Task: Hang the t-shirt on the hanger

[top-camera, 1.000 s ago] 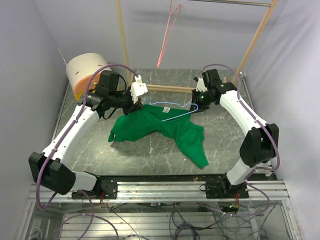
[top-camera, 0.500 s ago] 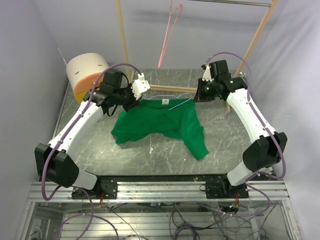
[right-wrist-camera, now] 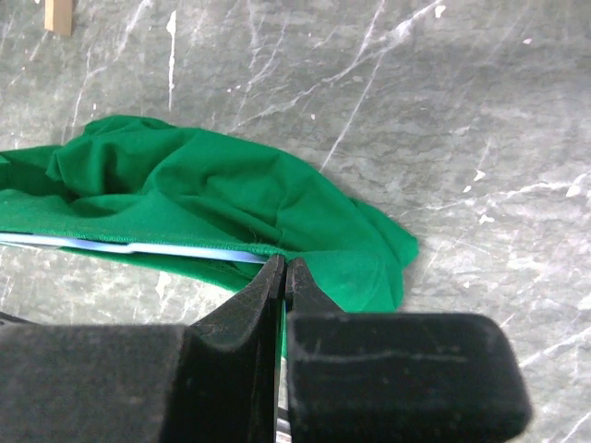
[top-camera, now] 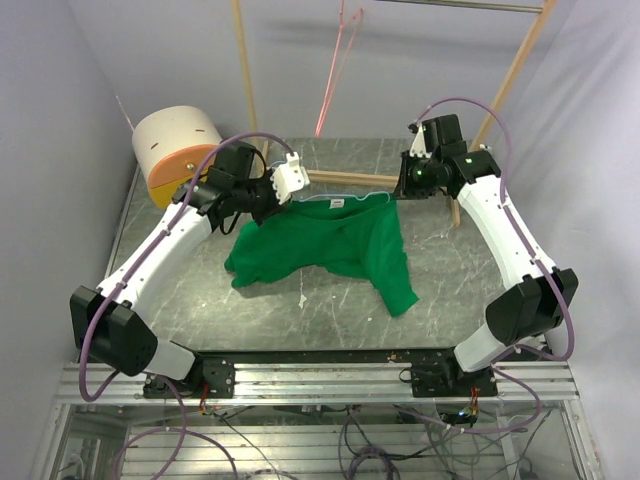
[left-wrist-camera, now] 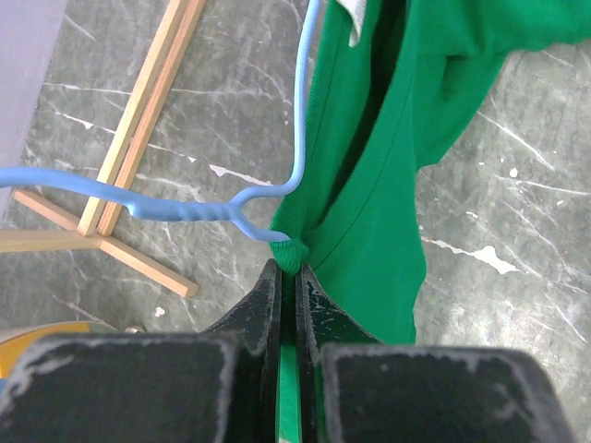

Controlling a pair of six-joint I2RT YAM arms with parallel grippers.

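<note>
**Containers.** One cylindrical drum (top-camera: 176, 150), cream with an orange face, lies at the far left corner of the table (top-camera: 300, 320). Its contents cannot be seen.

**Position of the t-shirt.** The t-shirt (top-camera: 320, 245) is at mid-table between the two arms. Its upper edge is raised and stretched between the grippers. The lower part rests on the table, with one lobe reaching toward the near right. The white label (top-camera: 335, 203) is at the middle of the raised edge.

**Orientation.** The long axis of the raised edge runs left to right, roughly parallel to the wooden bar (top-camera: 340, 178) just behind it. The hanger (top-camera: 350, 197) lies along this same edge, its long axis also left to right. In the left wrist view, the hanger's twisted neck (left-wrist-camera: 185, 210) lies over bare table just beside the shirt. The hook wire runs away from the cloth.

**Left gripper** (top-camera: 277, 200). The jaws are pressed together on a small fold of green cloth. One hanger wire runs into this fold.

**Right gripper** (top-camera: 402, 190). The jaws are closed, with almost no gap, on the shirt's edge. The blue wire runs along this edge to the fingertips. Whether the wire itself is pinched cannot be determined.

**Other items.** A pink-red wire hanger (top-camera: 335, 70) hangs on the wooden frame (top-camera: 245, 80) at the rear.
</note>
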